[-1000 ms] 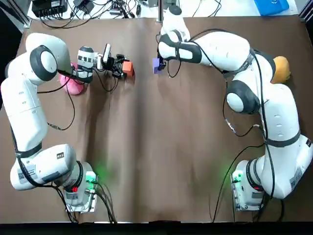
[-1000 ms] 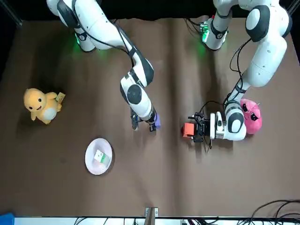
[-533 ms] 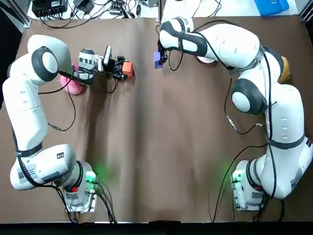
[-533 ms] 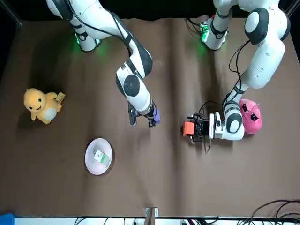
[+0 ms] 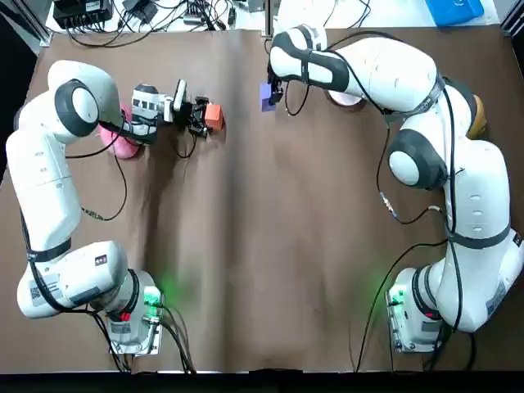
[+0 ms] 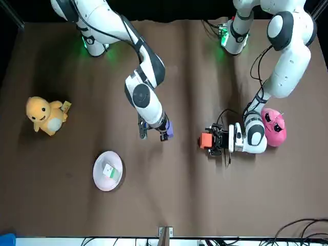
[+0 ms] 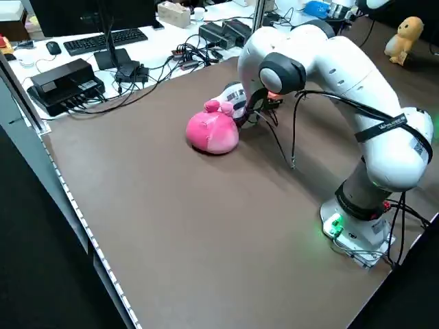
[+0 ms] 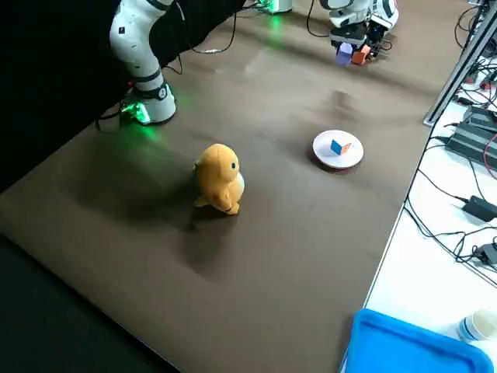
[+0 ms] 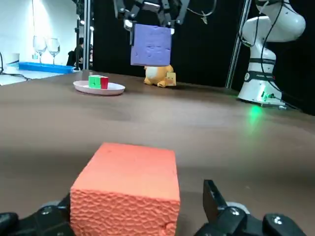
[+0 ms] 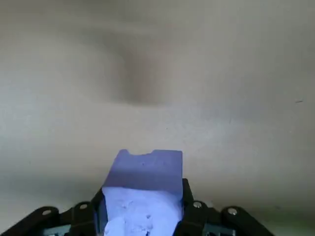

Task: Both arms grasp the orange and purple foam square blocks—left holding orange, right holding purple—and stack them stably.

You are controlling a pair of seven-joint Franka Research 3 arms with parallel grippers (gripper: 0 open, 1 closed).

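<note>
Not stacked yet, lol.
Left pincer (image 5: pixel 205 115) spread around orange block (image 5: pixel 214 114), on the table (image 5: pixel 262 246) near pink plush (image 5: pixel 123 143); right pincer (image 10: pixel 142 196) pinching purple block (image 5: pixel 267 95) in the air, farther from that plush.

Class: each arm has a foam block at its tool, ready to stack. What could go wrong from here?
1. The purple block hangs in the right tool well to one side of the orange block; a slightly offset landing could leave it overhanging and tipping.
2. The left tool sits right at the orange block, low over the table, so the right tool might bump it on coming down.
</note>
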